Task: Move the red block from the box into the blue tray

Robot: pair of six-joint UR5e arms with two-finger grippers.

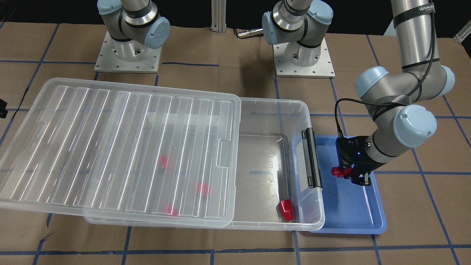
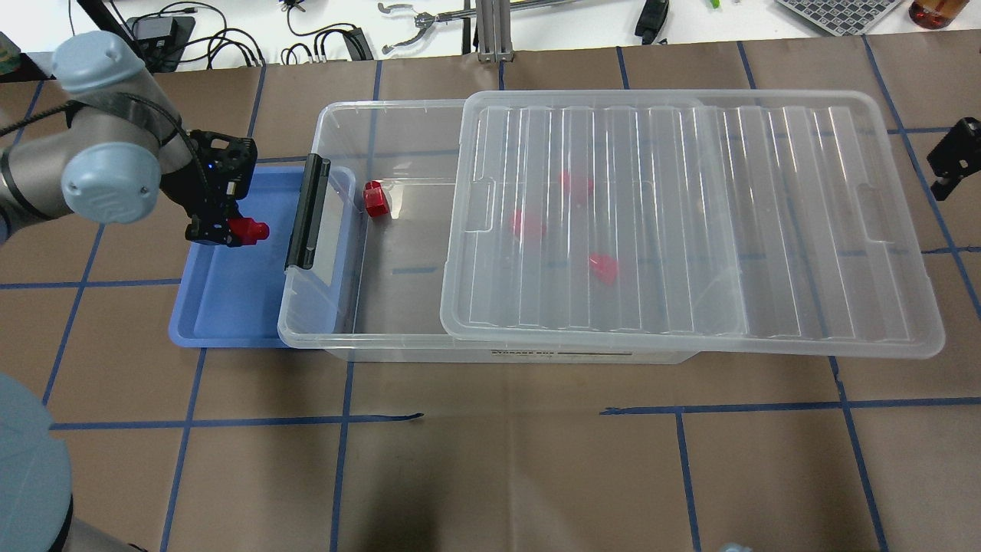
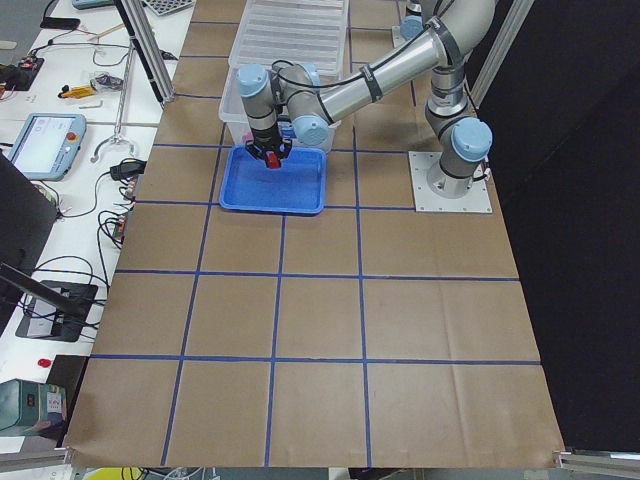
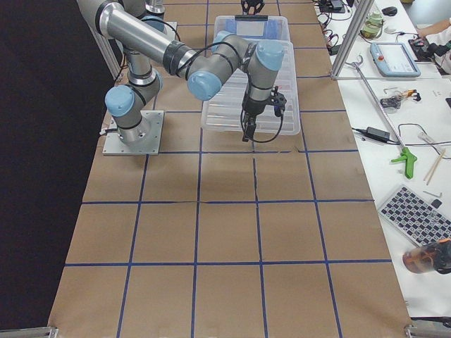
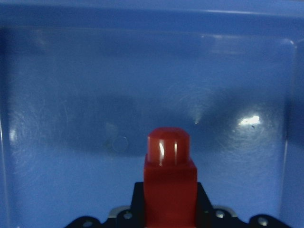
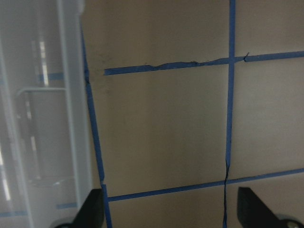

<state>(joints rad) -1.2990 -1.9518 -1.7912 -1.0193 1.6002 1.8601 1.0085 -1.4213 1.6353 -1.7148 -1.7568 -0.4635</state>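
Observation:
My left gripper (image 1: 346,173) is shut on a red block (image 1: 335,171) and holds it over the blue tray (image 1: 353,213), next to the box's black latch. The left wrist view shows the block (image 5: 170,180) between the jaws, above the tray floor (image 5: 95,95). The clear box (image 2: 337,230) has its ribbed lid (image 2: 690,222) slid toward my right side. One red block (image 2: 375,199) lies uncovered in the box's near-latch corner. Three more show blurred under the lid (image 2: 527,224). My right gripper (image 6: 173,213) is open and empty over the bare table beyond the lid's end.
The black latch bar (image 1: 312,158) stands between the box's open part and the tray. The right gripper (image 2: 950,157) hangs just past the lid's end. Brown paper with blue tape lines covers the table (image 2: 490,460). Both arm bases (image 1: 127,55) stand behind the box.

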